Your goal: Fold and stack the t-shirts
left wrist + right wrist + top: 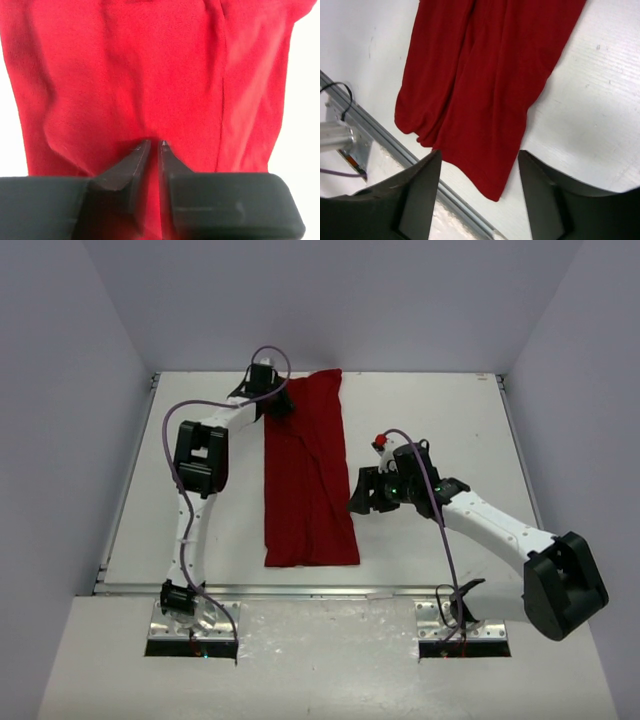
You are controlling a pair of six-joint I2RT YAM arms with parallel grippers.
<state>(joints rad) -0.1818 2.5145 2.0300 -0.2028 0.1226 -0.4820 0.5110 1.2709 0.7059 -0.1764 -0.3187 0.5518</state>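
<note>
Left wrist view: the left gripper [155,145] has its two dark fingers drawn almost together, with only a thin slit between them. They pinch a small ridge of the deep-red t-shirt [150,75], and the creases in the cloth run toward the tips. From above, this grip sits on the left side of the shirt, close to the far edge of the desk [600,100].

The right gripper [480,152] has its jaws wide apart and holds nothing. It hangs over the desk just beside the shirt's right side, about halfway along its length.

The shirt lies folded into a long narrow strip, a little left of the desk's middle. It runs from the far edge down to just short of the near edge, its lower end lying flat on the surface.
</note>
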